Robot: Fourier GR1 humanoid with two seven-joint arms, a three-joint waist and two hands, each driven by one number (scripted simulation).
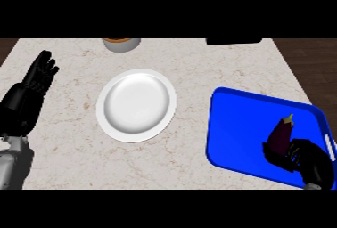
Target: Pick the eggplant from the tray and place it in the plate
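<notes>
Right hand [297,153] is curled around the lower end of the eggplant [283,133] on the blue tray [237,129]; best to lift straight up, then swing left to the white plate [136,105]. Left hand [36,80] rests open at the left edge. The fingers hide the eggplant's base, so whether it touches the tray is unclear.

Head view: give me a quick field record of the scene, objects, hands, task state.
eggplant: on the tray, right side, stem pointing away from the robot
tray: blue, right of the plate
plate: white, centre of the counter, nothing on it
right hand: on the tray, fingers curled at the eggplant's near end
left hand: open, resting at the left edge, fingers up
task state: eggplant not yet on the plate
</notes>
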